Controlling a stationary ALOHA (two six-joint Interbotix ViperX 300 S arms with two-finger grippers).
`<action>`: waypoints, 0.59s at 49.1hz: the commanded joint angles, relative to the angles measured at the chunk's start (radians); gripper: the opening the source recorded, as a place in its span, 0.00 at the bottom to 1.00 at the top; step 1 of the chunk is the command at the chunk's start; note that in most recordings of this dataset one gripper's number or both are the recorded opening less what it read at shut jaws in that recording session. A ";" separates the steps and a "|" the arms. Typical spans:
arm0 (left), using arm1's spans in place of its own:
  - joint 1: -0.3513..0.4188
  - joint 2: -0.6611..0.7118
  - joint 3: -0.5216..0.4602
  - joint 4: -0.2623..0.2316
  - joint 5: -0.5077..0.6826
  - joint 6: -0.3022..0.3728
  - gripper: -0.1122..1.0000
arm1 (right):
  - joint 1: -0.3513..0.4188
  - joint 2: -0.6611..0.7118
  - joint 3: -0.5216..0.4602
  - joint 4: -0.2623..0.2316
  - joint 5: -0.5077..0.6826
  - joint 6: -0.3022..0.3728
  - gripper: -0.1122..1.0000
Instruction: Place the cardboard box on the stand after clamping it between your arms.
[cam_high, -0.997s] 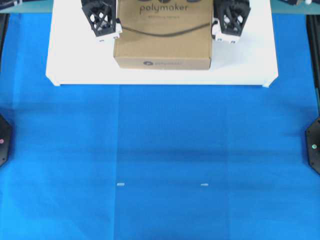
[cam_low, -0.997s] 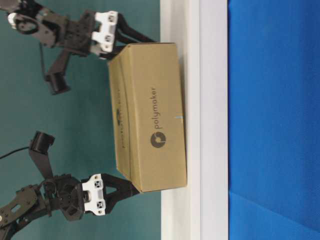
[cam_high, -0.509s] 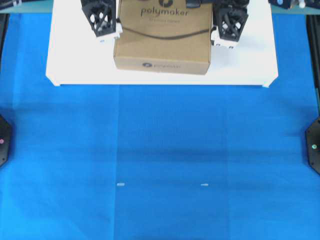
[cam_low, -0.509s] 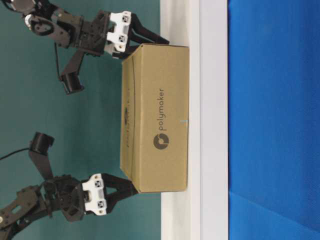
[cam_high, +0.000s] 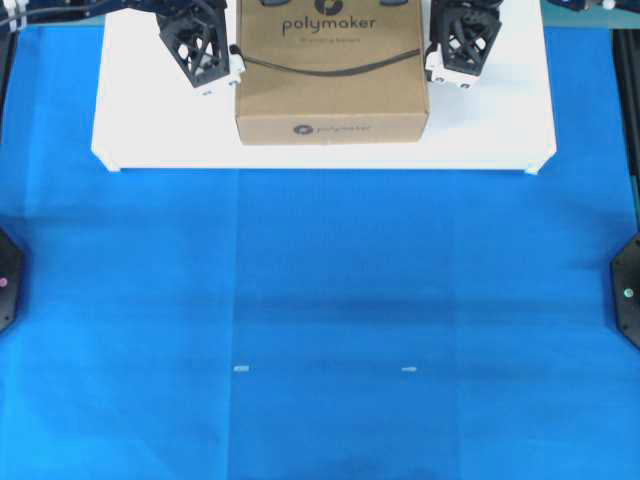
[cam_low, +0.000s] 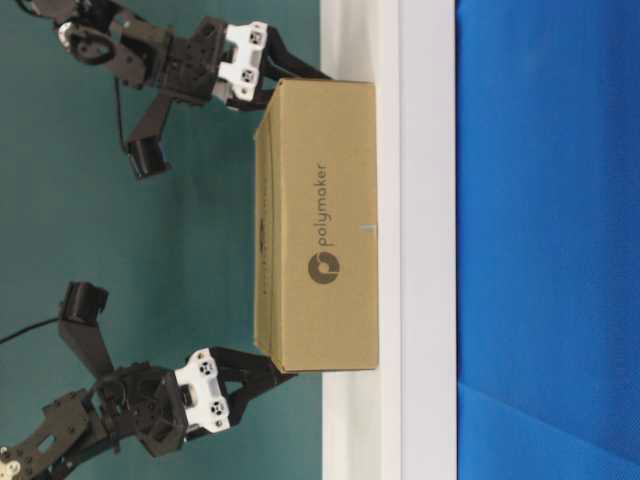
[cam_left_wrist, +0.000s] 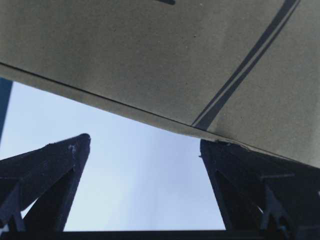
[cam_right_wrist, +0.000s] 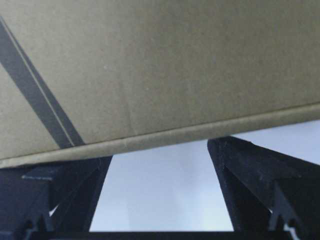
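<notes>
The brown cardboard box (cam_high: 332, 70), printed "polymaker", rests flat on the white stand (cam_high: 150, 130). In the table-level view the box (cam_low: 320, 230) sits on the stand (cam_low: 410, 240) with a black arm on either side. My left gripper (cam_high: 212, 62) is at the box's left side and my right gripper (cam_high: 455, 55) at its right side. Both stand open and nothing is between their fingers. In the left wrist view my gripper (cam_left_wrist: 145, 145) has one fingertip (cam_left_wrist: 220, 150) against the box's edge (cam_left_wrist: 150, 50). In the right wrist view the box (cam_right_wrist: 160, 65) hangs over both fingers of that gripper (cam_right_wrist: 160, 150).
Blue cloth (cam_high: 320, 320) covers the table in front of the stand. Two small white marks (cam_high: 241, 368) lie on the cloth. Black arm bases (cam_high: 628, 295) sit at the left and right table edges. Bare stand top lies either side of the box.
The box has gone from slightly tilted and raised to lying flat and square on the stand. Both grippers moved with it, staying open at its sides.
</notes>
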 joint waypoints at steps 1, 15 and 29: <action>-0.071 -0.025 0.000 -0.023 -0.066 -0.048 0.89 | 0.015 -0.025 -0.009 0.043 -0.028 0.018 0.99; -0.040 -0.106 0.083 -0.021 -0.067 -0.034 0.89 | 0.008 -0.106 0.071 0.041 -0.026 0.025 0.99; 0.018 -0.192 0.156 -0.021 -0.074 0.008 0.89 | -0.043 -0.210 0.179 0.044 -0.061 0.044 0.99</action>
